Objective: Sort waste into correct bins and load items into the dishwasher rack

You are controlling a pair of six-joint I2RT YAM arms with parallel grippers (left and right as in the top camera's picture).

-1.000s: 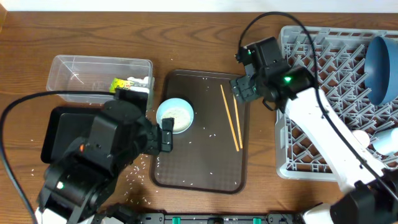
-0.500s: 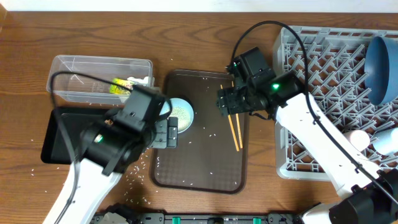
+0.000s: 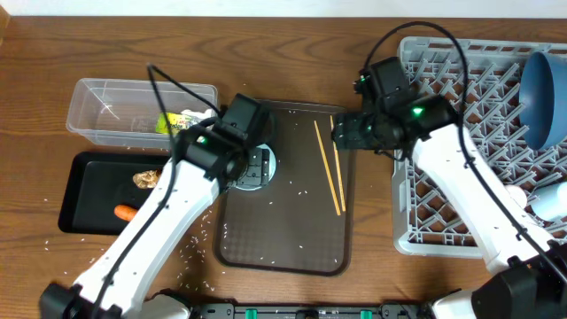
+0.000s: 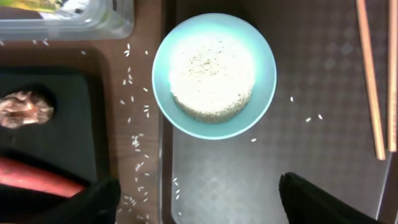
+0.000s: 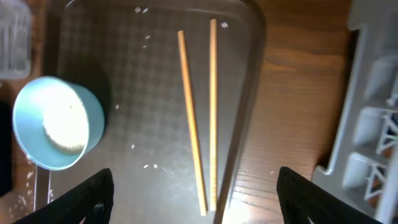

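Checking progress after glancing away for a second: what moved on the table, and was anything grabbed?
The left gripper swung up and right, clearing the black tray, and now sits open over the cup, holding nothing. The right gripper dipped left over the chopsticks, then drew back slightly, also empty. Cup and chopsticks stayed put.

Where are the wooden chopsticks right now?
In the overhead view, the chopsticks lie side by side on the brown tray's right part, between the light-blue cup and the grey rack.

Bench (image 3: 35,53): brown wood, grain running left to right, evenly lit, shadows soft. Pale strip (image 3: 177,7) along its far edge; wall or not, cannot tell. White grains (image 3: 190,251) scattered near-left.
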